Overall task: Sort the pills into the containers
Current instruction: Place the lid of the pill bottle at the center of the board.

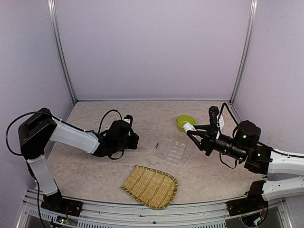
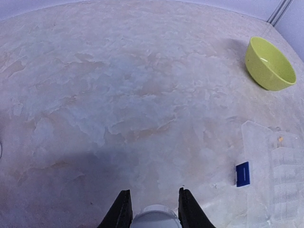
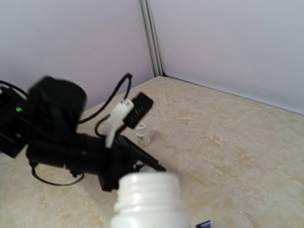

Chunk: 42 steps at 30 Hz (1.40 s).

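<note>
near the bowl (image 1: 184, 122), right gripper (image 1: 191, 130) holds bottle (image 3: 151, 202) raised.

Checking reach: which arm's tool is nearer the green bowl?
Right. The right tool, holding a white bottle, is at the bowl's near edge; the left tool, gripping a white cap, is far left.

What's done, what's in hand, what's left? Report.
Done: the white bottle is uncapped, neck open. In hand: the right tool holds it near the organiser box; the left tool grips a round white piece, maybe its cap. Left: the sorting itself; the box looks almost empty.
</note>
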Motion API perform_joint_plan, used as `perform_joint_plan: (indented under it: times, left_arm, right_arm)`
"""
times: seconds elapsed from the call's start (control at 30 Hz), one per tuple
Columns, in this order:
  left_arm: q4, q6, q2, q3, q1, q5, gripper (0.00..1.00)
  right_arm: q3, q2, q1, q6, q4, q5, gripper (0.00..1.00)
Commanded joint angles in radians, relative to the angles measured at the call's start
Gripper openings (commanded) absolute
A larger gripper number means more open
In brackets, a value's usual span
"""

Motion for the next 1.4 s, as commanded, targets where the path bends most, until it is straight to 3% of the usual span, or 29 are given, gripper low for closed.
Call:
perform_joint_plan:
  times: [0.0,0.1,0.5,0.73,0.97,1.37]
  left_arm:
    - [0.015,0.017,0.056,0.026,0.017,-0.035,0.12]
    - [0.012,0.017,0.092,0.046,0.021,-0.019,0.19]
    - [0.039,0.005,0.175,0.069,0.043,0.063,0.24]
    - [0.041,0.002,0.174,0.068,0.046,0.089,0.45]
    - [0.035,-0.004,0.13,0.06,0.049,0.1,0.52]
    - [-0.001,-0.015,-0.026,0.038,0.052,0.161,0.93]
  right_arm:
    - [0.018,-0.02,-0.004,0.005,-0.014,-0.001,0.14]
    - [0.022,-0.02,-0.004,0.003,-0.019,-0.001,0.14]
    - [0.008,-0.032,-0.003,0.006,-0.023,0.007,0.14]
    - [-0.006,-0.04,-0.004,0.01,-0.018,0.009,0.14]
    - [-0.034,-0.044,-0.004,0.002,-0.009,0.016,0.14]
    - [-0.168,-0.058,-0.003,-0.015,0.138,-0.051,0.14]
